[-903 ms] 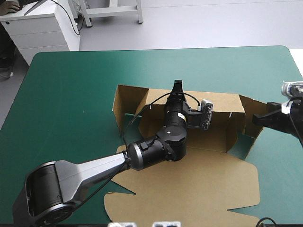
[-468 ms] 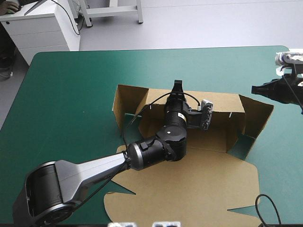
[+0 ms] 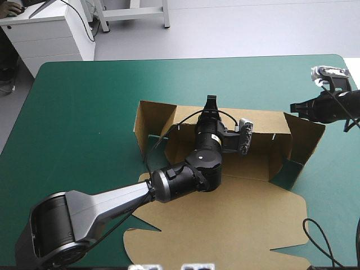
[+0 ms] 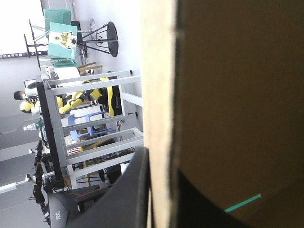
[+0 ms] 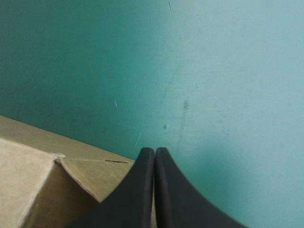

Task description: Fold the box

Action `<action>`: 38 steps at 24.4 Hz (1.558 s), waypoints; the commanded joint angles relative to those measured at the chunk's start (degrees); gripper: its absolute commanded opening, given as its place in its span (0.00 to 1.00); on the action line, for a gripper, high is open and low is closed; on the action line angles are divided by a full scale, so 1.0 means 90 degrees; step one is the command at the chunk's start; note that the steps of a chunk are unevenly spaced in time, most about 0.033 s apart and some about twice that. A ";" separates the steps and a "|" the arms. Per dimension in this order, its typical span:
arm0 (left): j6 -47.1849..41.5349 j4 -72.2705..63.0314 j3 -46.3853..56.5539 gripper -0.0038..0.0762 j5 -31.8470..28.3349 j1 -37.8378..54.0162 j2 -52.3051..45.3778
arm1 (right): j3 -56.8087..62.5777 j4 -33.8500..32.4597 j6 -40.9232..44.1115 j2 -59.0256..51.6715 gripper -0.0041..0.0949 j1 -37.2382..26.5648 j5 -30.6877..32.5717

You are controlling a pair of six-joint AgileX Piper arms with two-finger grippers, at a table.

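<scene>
The brown box (image 3: pixel 247 225) lies mid-table with its lid flat toward the near edge, its back wall (image 3: pixel 264 121) raised and its end flaps standing. My left gripper (image 3: pixel 211 103) reaches over the tray and pinches the back wall's top edge. In the left wrist view the board's edge (image 4: pixel 159 95) runs between the two black fingers (image 4: pixel 135 190), so that gripper (image 4: pixel 161 190) is shut on the box. My right gripper (image 3: pixel 293 107) hovers shut just beyond the right end flap (image 3: pixel 306 138). Its wrist view shows the gripper (image 5: pixel 155 151) over the teal-green cover, with a box corner (image 5: pixel 38 185) beside it.
A white cabinet (image 3: pixel 50 34) stands beyond the table's far left corner. Bare teal-green cover (image 3: pixel 79 124) stretches left of the box and along the far edge. The left arm's body lies across the tray floor and the lid.
My right gripper moved from beside the right end flap toward the far edge, then slightly in toward the box. The left arm and the box have not moved.
</scene>
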 commanded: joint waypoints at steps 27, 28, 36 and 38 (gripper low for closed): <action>-0.0094 0.0013 -0.0124 0.04 0.0002 -0.0058 -0.0320 | 0.3152 0.0918 -0.1597 -0.2553 0.03 -0.0006 -0.0988; -0.0094 0.0013 -0.0124 0.04 0.0002 -0.0058 -0.0320 | 0.3264 0.0956 -0.1798 -0.2611 0.03 -0.0006 -0.1051; -0.0094 0.0013 -0.0124 0.04 0.0002 -0.0058 -0.0320 | 0.3342 0.0835 -0.2700 -0.2639 0.22 -0.0006 -0.0934; -0.0094 0.0013 -0.0124 0.04 0.0002 -0.0058 -0.0320 | 0.3342 0.0869 -0.3086 -0.2639 0.37 -0.0006 -0.0873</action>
